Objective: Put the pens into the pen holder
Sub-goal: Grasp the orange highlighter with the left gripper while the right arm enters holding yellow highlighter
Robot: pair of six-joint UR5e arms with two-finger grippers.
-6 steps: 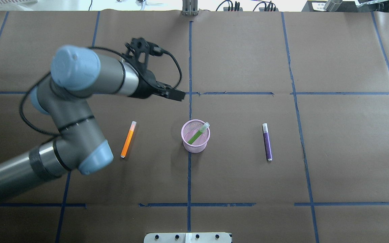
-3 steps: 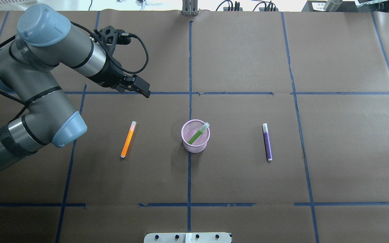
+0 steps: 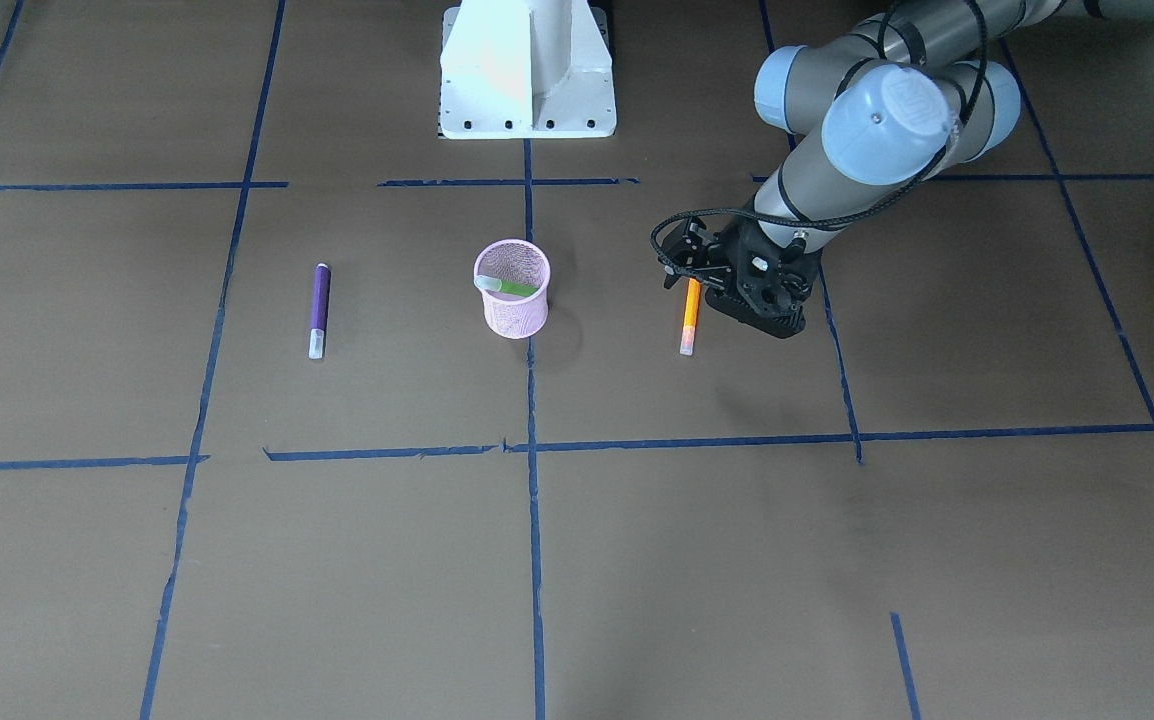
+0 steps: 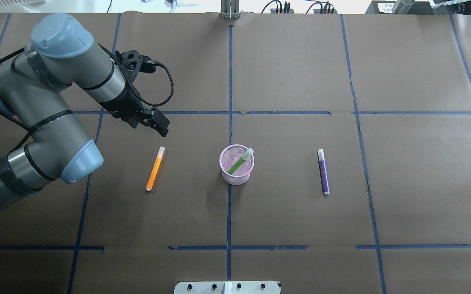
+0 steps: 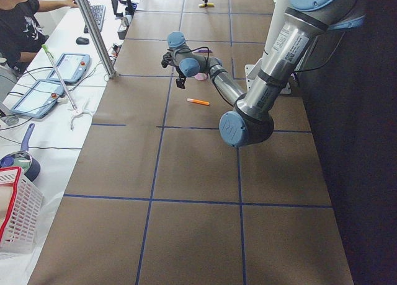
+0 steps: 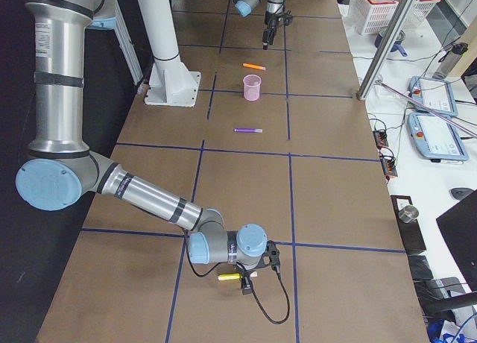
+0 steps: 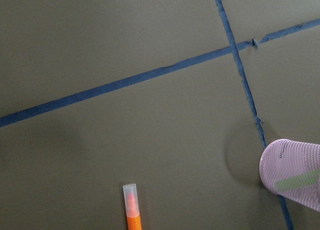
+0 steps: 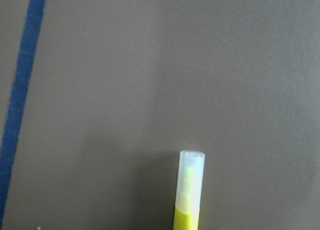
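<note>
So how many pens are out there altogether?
4. The green pen stands tilted in the pen holder. The orange pen lies to the robot's left of it, the purple pen to its right. The yellow pen lies far off on the robot's right.

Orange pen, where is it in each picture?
Front-facing: orange pen right of the pink pen holder.
Overhead: left of it.
Exterior left: upper middle.
Exterior right: top, just beyond the holder.
Left wrist: bottom edge, left of centre.
Right wrist: not in it.
Shared landmark: the pink pen holder.
</note>
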